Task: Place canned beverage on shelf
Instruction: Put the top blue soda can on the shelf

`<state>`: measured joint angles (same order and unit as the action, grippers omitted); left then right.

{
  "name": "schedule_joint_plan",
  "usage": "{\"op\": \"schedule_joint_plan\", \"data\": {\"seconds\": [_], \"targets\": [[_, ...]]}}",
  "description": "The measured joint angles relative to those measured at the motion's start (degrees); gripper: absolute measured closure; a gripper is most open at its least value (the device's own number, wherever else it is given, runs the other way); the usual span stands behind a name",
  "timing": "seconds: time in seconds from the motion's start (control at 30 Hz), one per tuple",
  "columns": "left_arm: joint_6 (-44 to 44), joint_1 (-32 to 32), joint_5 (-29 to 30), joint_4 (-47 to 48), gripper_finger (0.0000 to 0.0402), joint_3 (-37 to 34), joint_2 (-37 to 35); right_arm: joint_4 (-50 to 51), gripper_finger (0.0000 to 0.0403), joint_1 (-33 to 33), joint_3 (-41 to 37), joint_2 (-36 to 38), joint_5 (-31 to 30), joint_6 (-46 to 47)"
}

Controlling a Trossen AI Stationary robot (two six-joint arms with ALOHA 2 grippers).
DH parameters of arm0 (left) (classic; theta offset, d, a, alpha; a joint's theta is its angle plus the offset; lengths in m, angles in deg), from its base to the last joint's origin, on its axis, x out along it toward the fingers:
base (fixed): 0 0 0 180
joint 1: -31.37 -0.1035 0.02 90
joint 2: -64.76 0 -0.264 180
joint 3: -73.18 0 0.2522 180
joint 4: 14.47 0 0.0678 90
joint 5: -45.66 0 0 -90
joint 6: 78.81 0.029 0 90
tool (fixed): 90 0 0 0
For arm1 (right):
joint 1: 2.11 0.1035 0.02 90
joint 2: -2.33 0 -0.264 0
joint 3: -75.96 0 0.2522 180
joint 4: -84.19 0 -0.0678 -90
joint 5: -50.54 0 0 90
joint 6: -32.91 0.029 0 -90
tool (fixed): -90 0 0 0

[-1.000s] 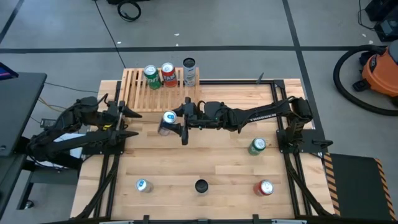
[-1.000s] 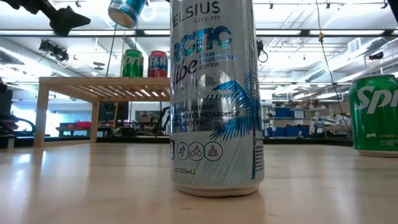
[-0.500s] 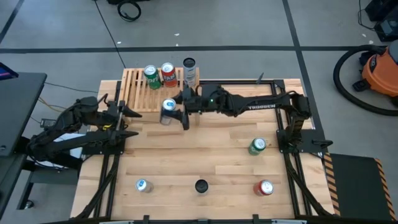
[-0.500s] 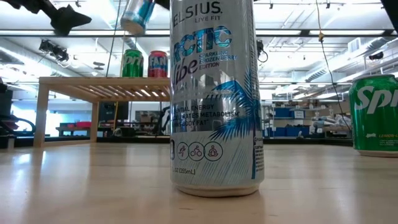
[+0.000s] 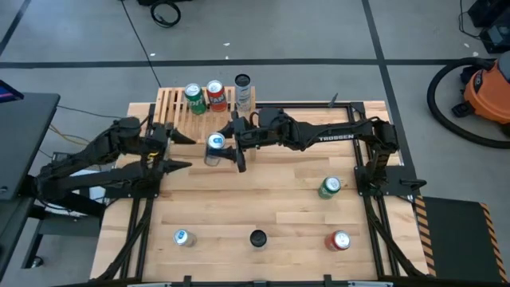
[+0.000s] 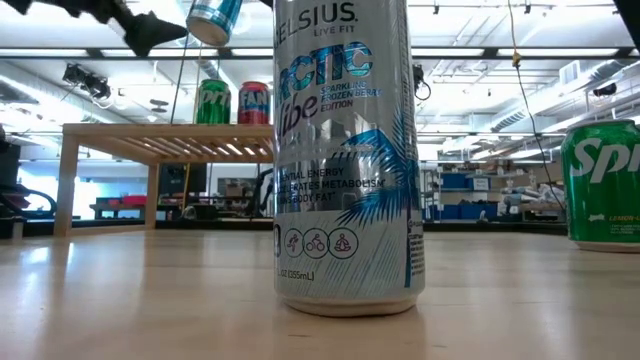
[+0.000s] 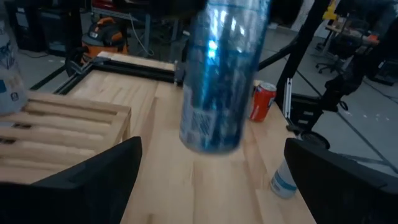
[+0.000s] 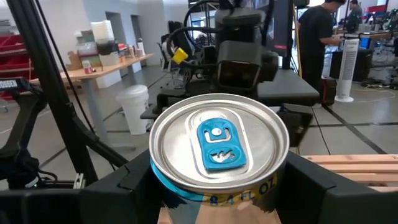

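Nearest my low camera stands a tall silver-and-blue can [image 6: 345, 150] on the table [image 6: 150, 300], with a green can [image 6: 603, 182] off to one side; neither is in play. Higher up, the blue can [image 5: 213, 148] I'm carrying is clamped in my right gripper [image 5: 239, 149], fingers pressed hard against its sides, and it hangs in the air just in front of the shelf [image 5: 171, 115], not yet over the slats. Compared with half a second ago the can has barely moved: it was already leaning then, and its long axis still leans, with the lidded top toward the right wrist camera and the base angled away and downward. My left gripper [image 5: 170, 150], fingers spread wide and holding nothing, has swung in from the table's left side and sits close beside the can. I read that as a handover or a steadying move being set up, so the placing itself is still ahead of me. Beyond, a green can [image 5: 194, 98], a red can [image 5: 215, 95] and a silver can [image 5: 242, 90] already stand upright on the shelf, leaving free slats to their left.
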<state>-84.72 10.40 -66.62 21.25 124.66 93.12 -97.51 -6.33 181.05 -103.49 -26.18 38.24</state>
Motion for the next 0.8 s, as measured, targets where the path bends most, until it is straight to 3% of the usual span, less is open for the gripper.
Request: {"op": "schedule_joint_plan", "data": {"seconds": [0.3,0.8], "targets": [[-1.4,0.3,-2.0,-6.9,0.0005,0.0,6.6,-0.8,0.0162,0.0,0.0,0.0,0.0,0.0],[-1.0,5.9,-2.3,-22.0,0.0005,0.0,16.4,-1.2,0.0162,0.0,-0.1,0.0,-0.1,0.5]]}}
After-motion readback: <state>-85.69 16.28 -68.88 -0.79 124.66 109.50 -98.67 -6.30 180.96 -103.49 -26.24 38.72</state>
